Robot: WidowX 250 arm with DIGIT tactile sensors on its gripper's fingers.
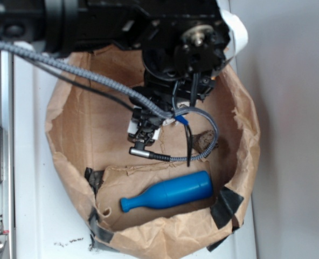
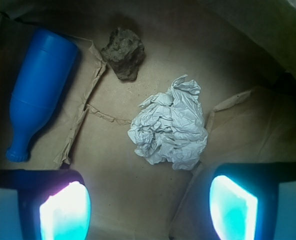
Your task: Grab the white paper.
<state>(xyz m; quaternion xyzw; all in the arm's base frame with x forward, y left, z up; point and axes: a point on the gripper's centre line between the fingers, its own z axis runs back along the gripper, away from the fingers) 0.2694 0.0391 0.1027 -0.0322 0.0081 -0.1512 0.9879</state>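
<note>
Glowing cyan pads (image 2: pixel 65 212) sit nearest to us at the bottom of the wrist view, one at each side, and our gripper (image 2: pixel 148 210) stands wide apart with nothing between its jaws. Just ahead of the gripper, a little toward the right-hand pad, lies the white paper (image 2: pixel 170 127), a creased and crumpled wad resting on the brown floor of the paper bag (image 2: pixel 238 60). We are not touching it; a strip of bare bag floor shows between the pads and the wad. Farther ahead and slightly left of the wad sits a small dark brown lump (image 2: pixel 123 52), apart from the paper. Off to our left, well clear of the pads, a blue bottle (image 2: pixel 38 85) lies on its side with its neck pointing back toward us. From the exterior view we see our gripper (image 1: pixel 144 135) lowered inside the bag (image 1: pixel 68 156), with the bottle (image 1: pixel 167 198) lying near the bag's taped rim.
</note>
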